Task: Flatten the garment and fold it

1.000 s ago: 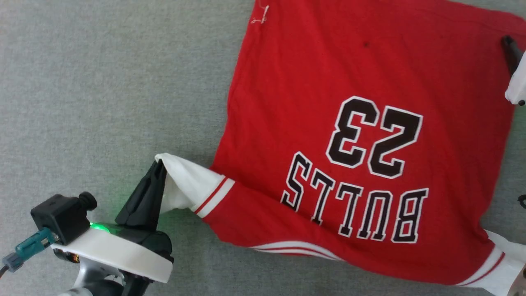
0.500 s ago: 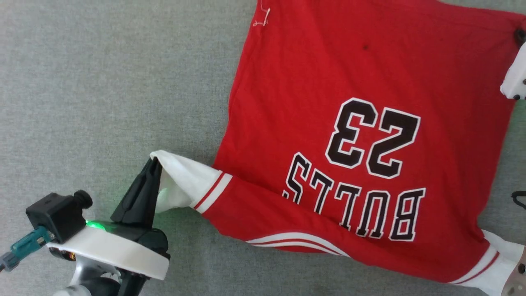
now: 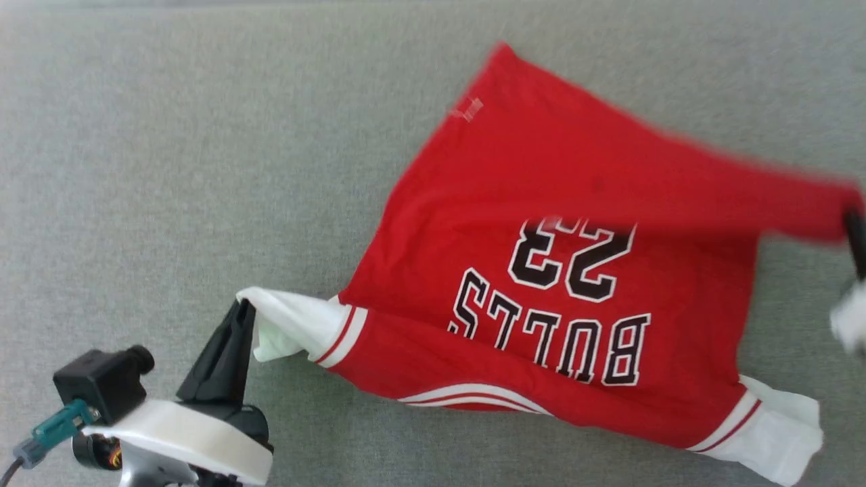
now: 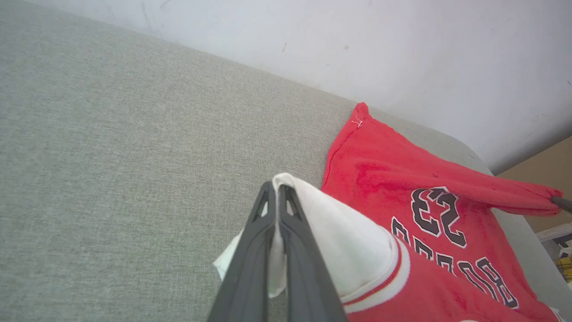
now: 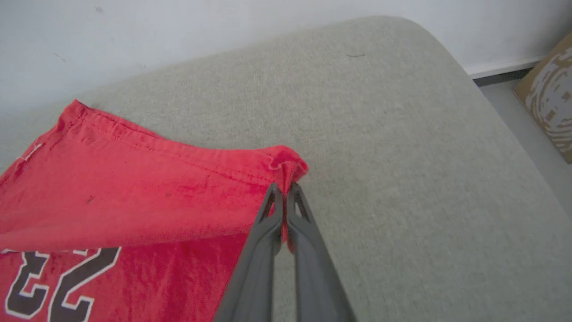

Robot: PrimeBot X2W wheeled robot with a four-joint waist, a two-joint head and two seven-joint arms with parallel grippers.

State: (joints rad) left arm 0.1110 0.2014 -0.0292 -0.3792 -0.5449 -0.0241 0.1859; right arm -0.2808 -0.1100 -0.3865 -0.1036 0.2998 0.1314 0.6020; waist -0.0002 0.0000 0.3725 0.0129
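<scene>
On the head camera, the garment [image 3: 541, 169] lies on the grey bench [image 3: 169, 169] with its black print [image 3: 561, 311] upside down. Its long way runs from the neck end, on the robot's side of the print, to the hem on the far side. The left hand [image 3: 242, 308], left of the print, is pinched tight on a white sleeve [image 3: 291, 325]. The right hand [image 3: 856, 230], right of the print, is blurry.

On the left wrist camera, the left hand [image 4: 278, 190] squeezes the sleeve's edge, and the print sits past the sleeve.

On the right wrist camera, the right hand [image 5: 283, 190] is closed on a red hem corner [image 5: 288, 167], lifted above the print.
</scene>
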